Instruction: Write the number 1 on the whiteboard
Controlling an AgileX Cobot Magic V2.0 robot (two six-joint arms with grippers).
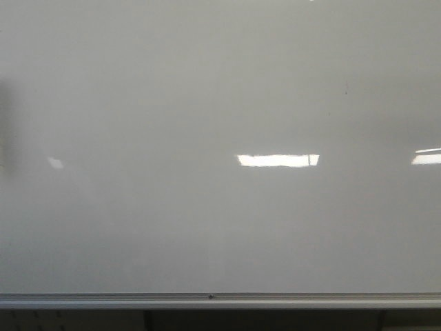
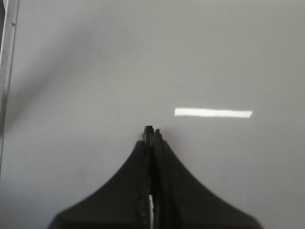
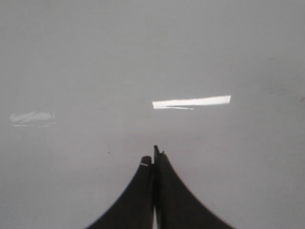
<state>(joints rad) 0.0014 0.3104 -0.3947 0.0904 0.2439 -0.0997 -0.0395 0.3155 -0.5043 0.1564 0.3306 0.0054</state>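
Whiteboard (image 1: 220, 89) fills my front view, silver rail (image 1: 220, 301) along its bottom. My left pincer (image 2: 152, 136) is clenched on what may be a dark marker tip (image 2: 148, 129); my right pincer (image 3: 153, 160) pressed closed, facing the board

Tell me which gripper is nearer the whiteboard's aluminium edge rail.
Left, probably. The left gripper has the rail in its wrist view; the right gripper sees only bare whiteboard.

whiteboard ahead, rail below

fills the front view as whiteboard (image 1: 207, 89), edge rail (image 1: 220, 301) running along its bottom. faces the board from both wrist views: left gripper (image 2: 153, 131) near a rail, right gripper (image 3: 153, 157) over bare board.
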